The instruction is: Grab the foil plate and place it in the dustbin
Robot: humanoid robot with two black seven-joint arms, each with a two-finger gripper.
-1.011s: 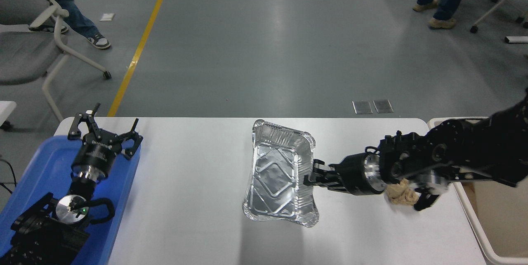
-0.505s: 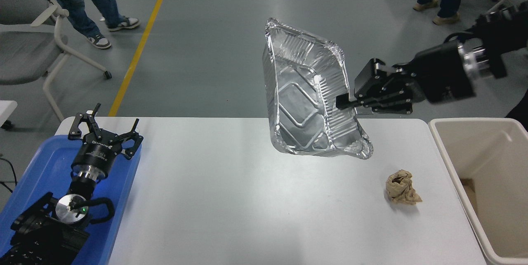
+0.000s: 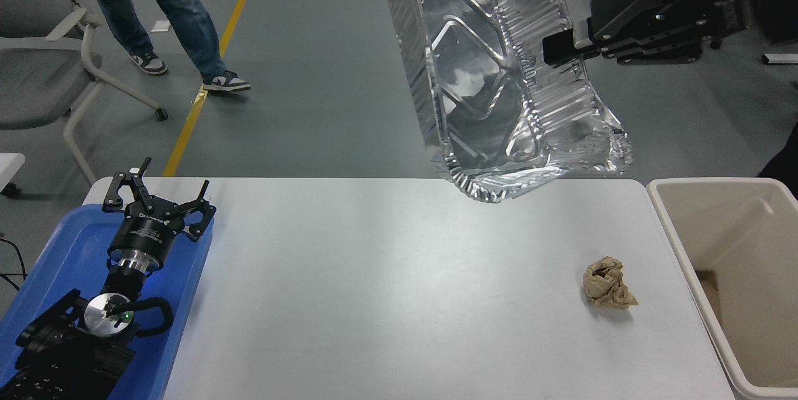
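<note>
- the white table [image 3: 374, 300] has lots of bare room in the middle.
- the dustbin [image 3: 670, 213] sits at its right edge.
- the foil plate [image 3: 499, 76] hangs tilted, high above the table.
- the right gripper [image 3: 561, 48] is clamped on its right rim.
- the left gripper [image 3: 159, 191] rests spread apart over the blue tray [image 3: 56, 250].
- a crumpled brown paper ball [image 3: 608, 283] lies near the dustbin.

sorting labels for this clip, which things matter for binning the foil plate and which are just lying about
Job: shiny silver foil tray, right claw gripping it, cream-white plastic dustbin.
Lying about: crumpled brown paper ball, blue plastic tray, parked left claw.
</note>
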